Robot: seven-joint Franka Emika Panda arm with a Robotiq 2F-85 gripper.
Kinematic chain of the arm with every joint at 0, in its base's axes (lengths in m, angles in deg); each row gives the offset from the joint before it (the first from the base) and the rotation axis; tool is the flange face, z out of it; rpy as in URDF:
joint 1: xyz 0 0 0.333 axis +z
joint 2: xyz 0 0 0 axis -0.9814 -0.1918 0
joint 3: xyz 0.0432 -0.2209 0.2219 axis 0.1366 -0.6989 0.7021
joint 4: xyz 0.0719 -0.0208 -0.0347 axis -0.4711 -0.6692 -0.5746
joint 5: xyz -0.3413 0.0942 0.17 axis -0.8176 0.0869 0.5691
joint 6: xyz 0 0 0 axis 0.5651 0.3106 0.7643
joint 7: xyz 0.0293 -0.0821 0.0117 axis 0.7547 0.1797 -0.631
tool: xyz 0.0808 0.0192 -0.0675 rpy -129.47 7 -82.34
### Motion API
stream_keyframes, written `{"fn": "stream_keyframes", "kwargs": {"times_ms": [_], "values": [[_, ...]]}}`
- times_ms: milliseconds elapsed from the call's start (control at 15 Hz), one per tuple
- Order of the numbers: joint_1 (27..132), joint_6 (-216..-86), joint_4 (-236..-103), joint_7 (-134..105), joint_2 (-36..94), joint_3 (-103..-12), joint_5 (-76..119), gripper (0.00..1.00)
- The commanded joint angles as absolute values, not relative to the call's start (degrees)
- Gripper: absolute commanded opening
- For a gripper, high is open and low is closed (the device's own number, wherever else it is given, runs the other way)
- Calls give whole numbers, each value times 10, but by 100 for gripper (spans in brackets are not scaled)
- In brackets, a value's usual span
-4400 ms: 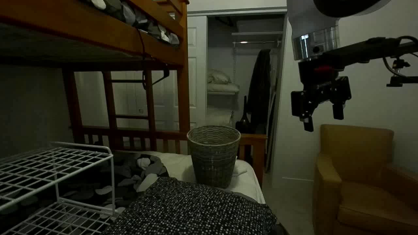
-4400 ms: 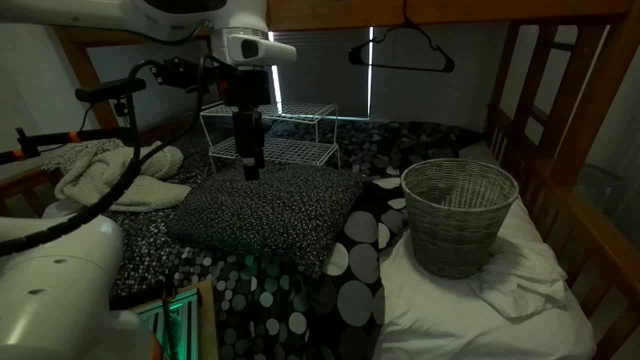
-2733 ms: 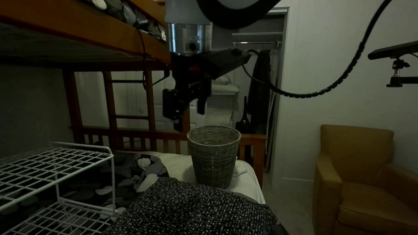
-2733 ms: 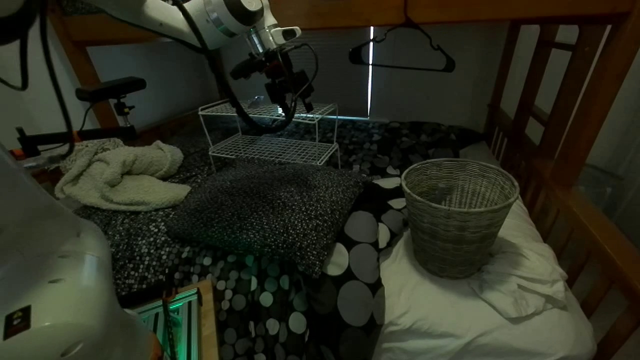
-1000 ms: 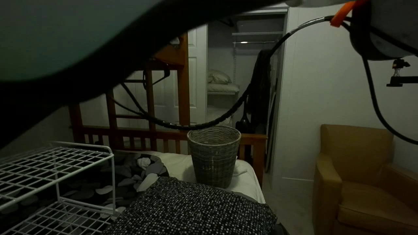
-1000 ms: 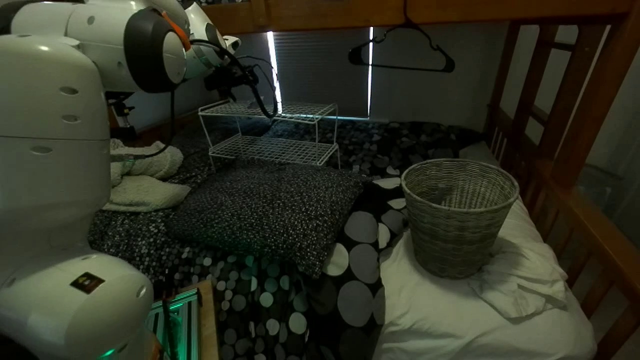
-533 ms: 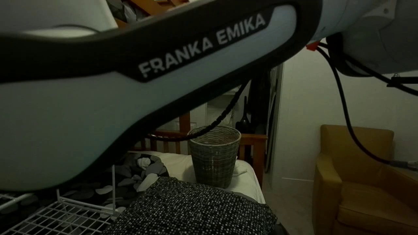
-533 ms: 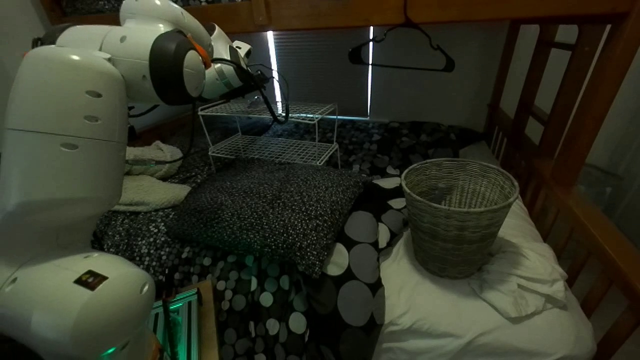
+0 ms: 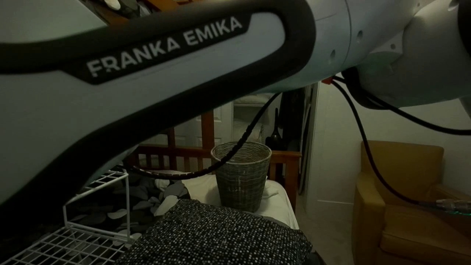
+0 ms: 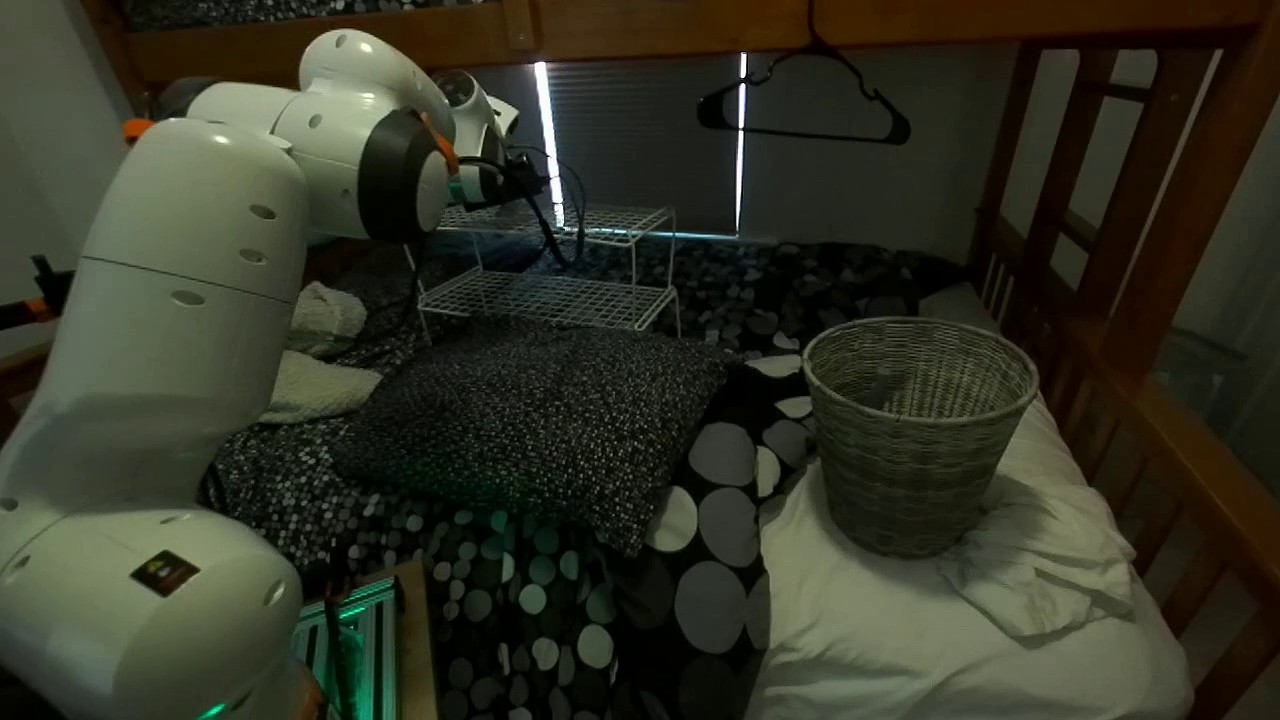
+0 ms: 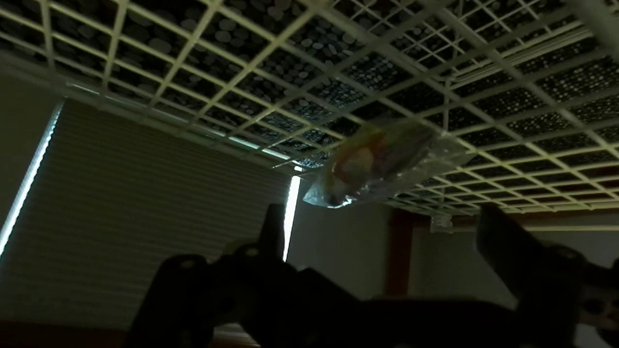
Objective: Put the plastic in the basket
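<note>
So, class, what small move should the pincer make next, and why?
Probably ease the open pincer closer to the plastic bag: its fingers stand apart and the bag, ungripped, lies on the wire rack, not in the basket.

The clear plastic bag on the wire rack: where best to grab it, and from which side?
Probably the bulkier middle of the clear plastic bag, with the open gripper coming from above. It lies on the top shelf of the white wire rack, so wires block the way from below, while its body stands up off them. The thin, crinkled end looks a poorer hold.
</note>
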State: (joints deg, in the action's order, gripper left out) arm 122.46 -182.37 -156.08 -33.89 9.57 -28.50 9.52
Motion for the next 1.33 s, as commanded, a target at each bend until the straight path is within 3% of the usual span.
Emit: {"fn": "stream_keyframes", "kwargs": {"times_ms": [0,400,667,733,800,933,1267], "values": [[1212,-1794,-1525,-368,68,-271,128,76],[1178,-1748,-1473,-459,25,-208,166,26],[1163,-1692,-1433,-516,-2,-165,194,1],[1161,-1675,-1422,-526,-9,-158,200,1],[1163,-1657,-1412,-526,-11,-159,203,32],[1168,-1635,-1397,-527,-16,-164,209,28],[1172,-1623,-1382,-535,-18,-159,189,63]]}}
